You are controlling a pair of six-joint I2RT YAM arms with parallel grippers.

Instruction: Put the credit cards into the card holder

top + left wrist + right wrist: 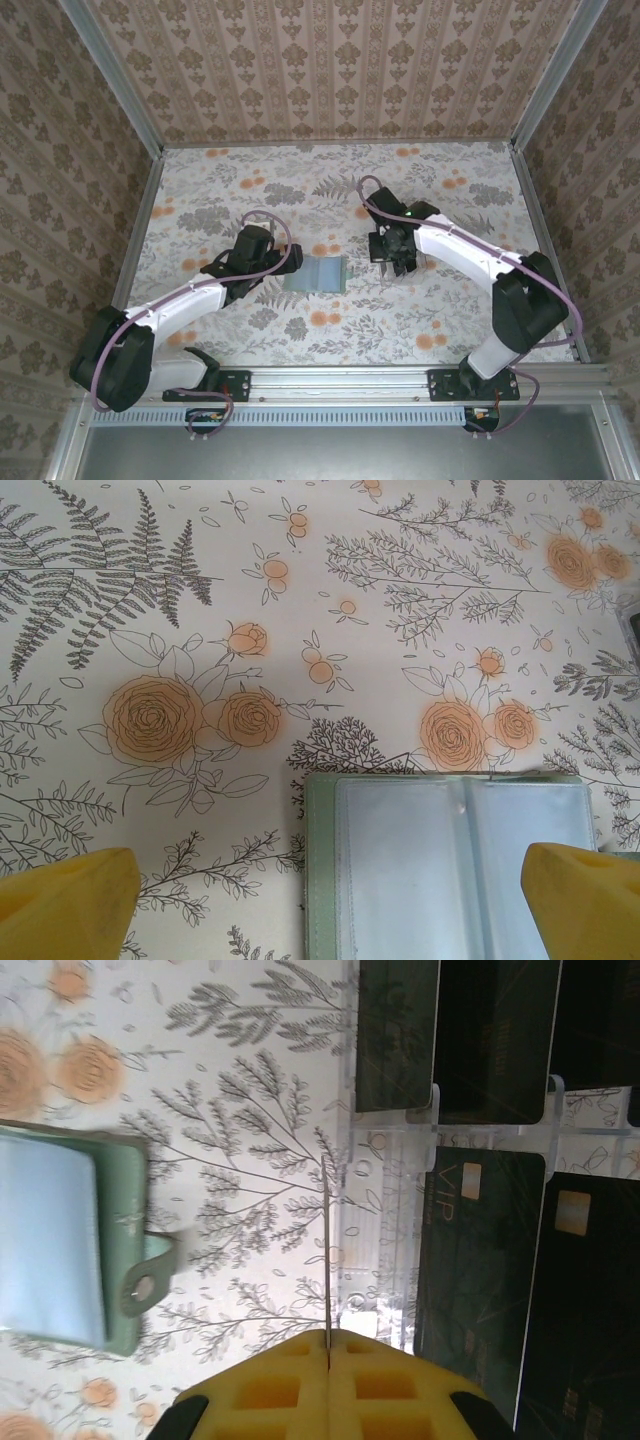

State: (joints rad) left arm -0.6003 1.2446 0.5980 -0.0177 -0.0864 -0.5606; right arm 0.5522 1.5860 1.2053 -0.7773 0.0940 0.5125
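Note:
The sage-green card holder [314, 274] lies open on the floral table, its clear inner sleeves [450, 870] facing up. My left gripper [285, 262] hovers at the holder's left side, open, with one yellow fingertip [70, 900] out over the bare table and the other [585, 900] over the holder's right page. My right gripper [328, 1345] is shut on one black credit card [326, 1240], seen edge-on as a thin line. More black credit cards [480, 1260] stand in the clear rack [385, 1190] right beside it. The holder [70, 1240] and its snap tab [148, 1278] lie off to that gripper's left.
The clear slotted rack [400, 262] stands right of the holder, under the right gripper. Patterned walls close in the table on three sides, with a metal rail [340, 380] along the near edge.

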